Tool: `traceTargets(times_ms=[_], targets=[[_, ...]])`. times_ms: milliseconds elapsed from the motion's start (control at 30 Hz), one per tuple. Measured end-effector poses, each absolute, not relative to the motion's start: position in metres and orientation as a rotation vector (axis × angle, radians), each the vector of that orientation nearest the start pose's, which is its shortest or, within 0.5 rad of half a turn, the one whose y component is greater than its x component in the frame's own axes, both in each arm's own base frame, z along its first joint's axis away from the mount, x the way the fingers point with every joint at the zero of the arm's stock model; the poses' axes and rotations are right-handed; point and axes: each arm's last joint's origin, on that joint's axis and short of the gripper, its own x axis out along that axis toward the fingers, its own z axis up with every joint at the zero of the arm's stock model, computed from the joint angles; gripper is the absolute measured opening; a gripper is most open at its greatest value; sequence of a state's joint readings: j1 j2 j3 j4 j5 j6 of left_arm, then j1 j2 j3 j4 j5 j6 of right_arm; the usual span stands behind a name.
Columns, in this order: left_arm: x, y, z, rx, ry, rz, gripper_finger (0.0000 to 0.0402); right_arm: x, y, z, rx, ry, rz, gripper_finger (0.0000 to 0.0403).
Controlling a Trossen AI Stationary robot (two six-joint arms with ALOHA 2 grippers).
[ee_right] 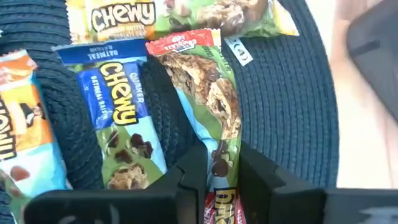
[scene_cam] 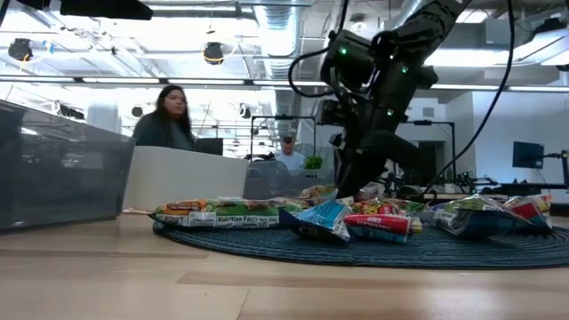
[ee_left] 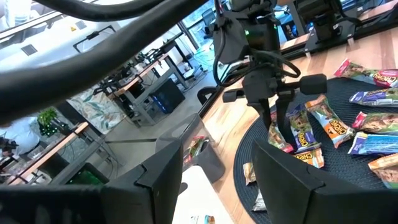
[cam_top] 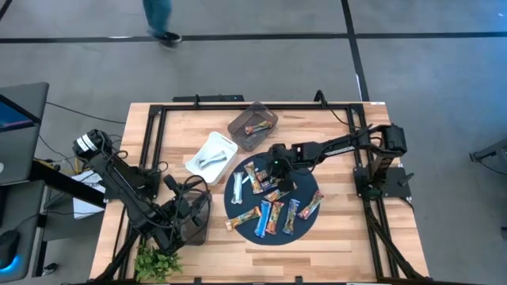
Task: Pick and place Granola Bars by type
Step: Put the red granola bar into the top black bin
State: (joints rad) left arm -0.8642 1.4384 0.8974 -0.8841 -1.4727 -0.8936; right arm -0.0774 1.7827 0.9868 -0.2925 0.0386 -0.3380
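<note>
Several granola bars (cam_top: 269, 215) in blue, orange, green and red wrappers lie scattered on a dark round woven mat (cam_top: 307, 184) in the middle of the table. My right gripper (ee_right: 217, 165) reaches down over the mat's far part (cam_top: 276, 176) and is shut on a green bar with a red end (ee_right: 214, 93). A blue Chewy bar (ee_right: 118, 118) lies right beside it. My left gripper (ee_left: 227, 186) waits open at the table's near left (cam_top: 188, 210), holding nothing. My right gripper pinches the green, red-ended bar between its two fingers (ee_right: 193, 177), across the bar's width, close to the end nearer the wrist (ee_right: 219, 163). The fingers slant steeply down from above (ee_left: 280, 124). The bar's far, red end (ee_right: 183, 45) lies on the mat.
A white tray (cam_top: 212, 153) holding a silvery bar and a brownish clear tray (cam_top: 253, 125) holding a bar stand at the far left of the mat. A small green plant (cam_top: 154, 260) sits at the near left corner. People show beyond the table (scene_cam: 169, 120).
</note>
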Motion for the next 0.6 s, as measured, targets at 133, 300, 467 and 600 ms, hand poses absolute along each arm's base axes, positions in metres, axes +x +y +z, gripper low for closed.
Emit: traceTargets(times_ms=[133, 300, 467, 600], targets=[[0.175, -0.161, 0.221, 0.475, 0.274, 0.65, 0.0186, 0.341, -0.023, 0.158, -0.314, 1.059, 0.074, 0.0056], [0.175, -0.161, 0.221, 0.474, 0.274, 0.65, 0.0186, 0.347, -0.026, 0.183, -0.437, 1.013, -0.018, 0.0056], [0.175, -0.161, 0.221, 0.473, 0.273, 0.649, 0.0186, 0.356, -0.048, 0.206, -0.596, 0.945, -0.16, 0.0056], [0.175, -0.161, 0.221, 0.473, 0.276, 0.649, 0.0186, 0.362, -0.079, 0.221, -0.68, 0.857, -0.221, 0.0056]])
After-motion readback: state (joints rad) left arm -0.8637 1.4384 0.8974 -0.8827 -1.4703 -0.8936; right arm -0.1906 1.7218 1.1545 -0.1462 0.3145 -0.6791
